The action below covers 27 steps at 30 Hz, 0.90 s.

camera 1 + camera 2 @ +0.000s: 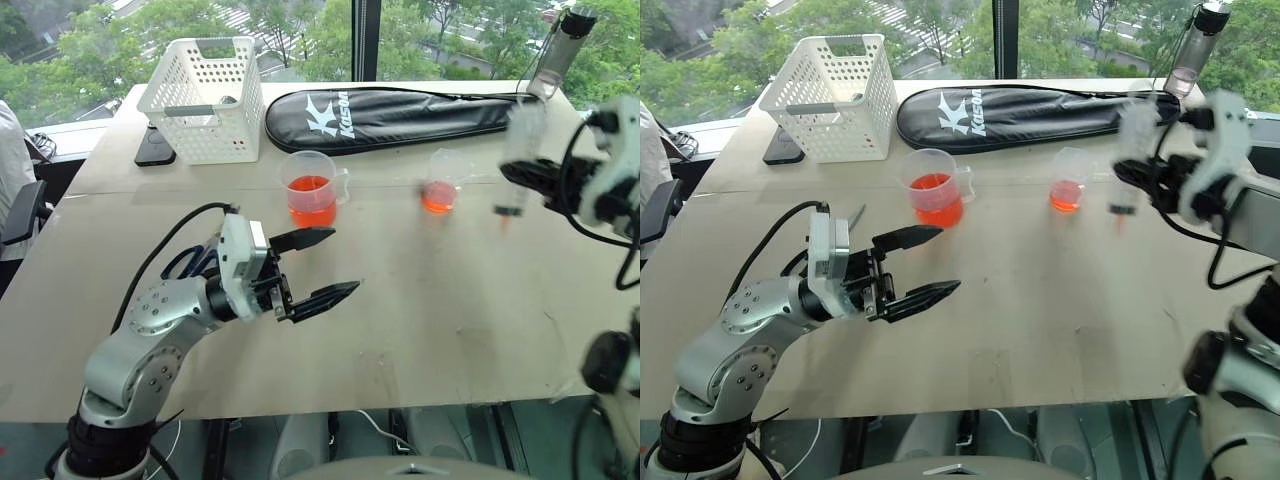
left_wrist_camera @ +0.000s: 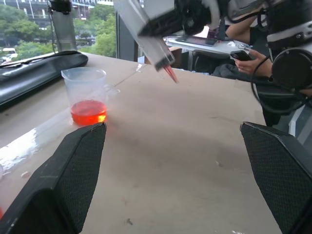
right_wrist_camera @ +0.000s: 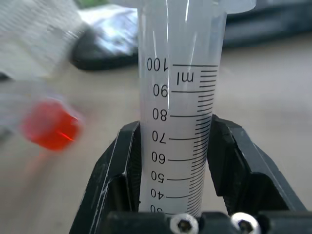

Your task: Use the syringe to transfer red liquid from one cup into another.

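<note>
Clear syringe (image 3: 178, 122) upright, tip down, in raised right tool (image 3: 176, 161); left tool (image 1: 315, 268) level, jaws wide.

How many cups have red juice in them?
2. The bigger cup with a handle stands in front of the white basket. The smaller cup stands to its right, near the syringe that the right gripper holds.

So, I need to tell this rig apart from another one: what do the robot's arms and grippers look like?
Both arms are rounded silver-grey metal segments with black joints and loose black cables running along them. The left gripper has a white block at the wrist and two tapered black fingers with finely textured pads. The right gripper has the same black fingers above two silver hex screws.
</note>
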Available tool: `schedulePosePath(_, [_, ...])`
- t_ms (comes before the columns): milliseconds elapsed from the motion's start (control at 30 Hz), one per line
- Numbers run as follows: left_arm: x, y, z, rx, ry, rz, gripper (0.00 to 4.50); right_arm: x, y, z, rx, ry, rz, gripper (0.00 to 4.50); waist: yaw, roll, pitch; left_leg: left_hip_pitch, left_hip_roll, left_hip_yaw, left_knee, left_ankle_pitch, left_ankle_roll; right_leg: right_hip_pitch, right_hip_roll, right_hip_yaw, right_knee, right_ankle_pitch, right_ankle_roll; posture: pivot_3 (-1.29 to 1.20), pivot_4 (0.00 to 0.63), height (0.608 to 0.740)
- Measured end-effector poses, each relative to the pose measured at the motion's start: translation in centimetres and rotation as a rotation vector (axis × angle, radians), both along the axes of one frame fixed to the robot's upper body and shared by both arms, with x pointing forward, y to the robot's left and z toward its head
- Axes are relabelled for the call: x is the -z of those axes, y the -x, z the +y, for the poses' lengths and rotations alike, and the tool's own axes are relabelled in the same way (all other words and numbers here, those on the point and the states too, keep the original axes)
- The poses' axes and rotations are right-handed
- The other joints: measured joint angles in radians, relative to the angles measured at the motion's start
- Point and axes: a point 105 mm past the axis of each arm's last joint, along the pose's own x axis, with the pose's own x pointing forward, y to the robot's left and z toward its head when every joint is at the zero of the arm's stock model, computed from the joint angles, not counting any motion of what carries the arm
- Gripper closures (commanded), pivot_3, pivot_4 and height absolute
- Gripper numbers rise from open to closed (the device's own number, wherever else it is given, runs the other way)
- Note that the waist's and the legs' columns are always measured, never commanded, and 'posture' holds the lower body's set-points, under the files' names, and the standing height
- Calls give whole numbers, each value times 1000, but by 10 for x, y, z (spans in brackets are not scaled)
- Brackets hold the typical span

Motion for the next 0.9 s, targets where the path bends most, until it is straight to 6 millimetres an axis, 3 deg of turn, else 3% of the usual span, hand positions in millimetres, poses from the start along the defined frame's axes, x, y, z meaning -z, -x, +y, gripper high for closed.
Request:
schedulePosePath(167, [-6, -11, 7, -77, 35, 14, 0, -32, -4, 64, -154, -90, -187, 2986, 5, 0, 0, -2, -3, 0, 0, 0, 0, -1, -2, 0, 0, 0, 0, 0, 150, 724])
schedulePosePath(267, [-11, -18, 15, -155, 88, 42, 0, -42, -12, 95, -201, -107, -298, 2987, 3, 0, 0, -4, -4, 1, 0, 0, -1, -3, -5, 0, -1, 0, 0, 0, 150, 724])
schedulePosePath(367, [-25, -35, 38, -320, 153, 58, 0, -45, -20, 137, -296, -167, -399, 2988, -4, -1, 0, -4, -4, 1, 1, 1, -1, -7, -5, 1, 4, 0, 1, 0, 150, 724])
schedulePosePath(400, [-36, -42, 53, -393, 199, 55, 0, -44, -24, 158, -338, -191, -429, 2988, -5, -2, 1, -4, -4, 1, 1, 1, -2, -8, -5, 0, 6, 0, 0, 0, 150, 724])
schedulePosePath(467, [-49, -51, 78, -496, 226, 44, 0, -41, -30, 179, -372, -208, -462, 2988, -6, -2, 1, -4, -4, 1, 1, 3, -6, -8, -5, 0, 7, 0, 0, 0, 150, 724])
schedulePosePath(533, [-62, -62, 106, -615, 220, 31, 0, -37, -41, 194, -372, -204, -505, 2988, -2, -3, 1, -3, -5, 1, 1, 4, -6, -8, -2, -1, 7, 0, 0, 0, 150, 724])
schedulePosePath(633, [-79, -77, 133, -730, 186, -2, 0, -31, -53, 213, -364, -169, -561, 2988, 4, -8, 3, -3, -6, 1, 1, 4, -7, -8, -2, -3, 7, 0, 0, 0, 150, 724])
schedulePosePath(767, [-104, -87, 146, -794, 161, -69, 0, -17, -61, 228, -361, -120, -591, 2989, 2, -13, 4, -4, -6, 1, 1, 4, -7, -8, -3, -3, 6, 0, 0, 0, 150, 724])
schedulePosePath(900, [-128, -97, 157, -835, 153, -110, 0, 3, -71, 229, -335, -62, -583, 2989, 0, -15, 6, -5, -6, 1, 0, 5, -9, -10, -6, -3, 6, 0, 0, 0, 150, 724])
